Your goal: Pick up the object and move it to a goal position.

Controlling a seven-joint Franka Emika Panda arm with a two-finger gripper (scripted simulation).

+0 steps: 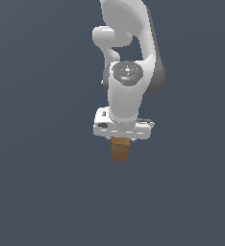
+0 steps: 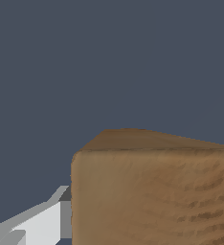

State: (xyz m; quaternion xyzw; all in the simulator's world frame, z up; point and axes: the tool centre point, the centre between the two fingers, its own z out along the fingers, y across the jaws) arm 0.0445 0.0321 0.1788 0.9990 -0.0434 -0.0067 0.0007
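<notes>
Plain slate-grey backdrop | white arm's gripper (image 1: pixel 120 142) jaws closed on tan-brown wooden-looking rectangular block (image 1: pixel 119 149) | likely light, rigid, grippy | upper flat sides suit holding

This is looking like a bare simulated test scene rather than any real room. A flat, dark slate-blue backdrop is filling both views, with no walls, furniture or visible horizon showing around the fingers (image 2: pixel 42 222). The white arm (image 1: pixel 126 91) and the wood-textured block (image 1: pixel 119 149) below it are rendering with smooth, computer-drawn shading. Whether the blue is a floor or empty space is probably not tellable.
</notes>
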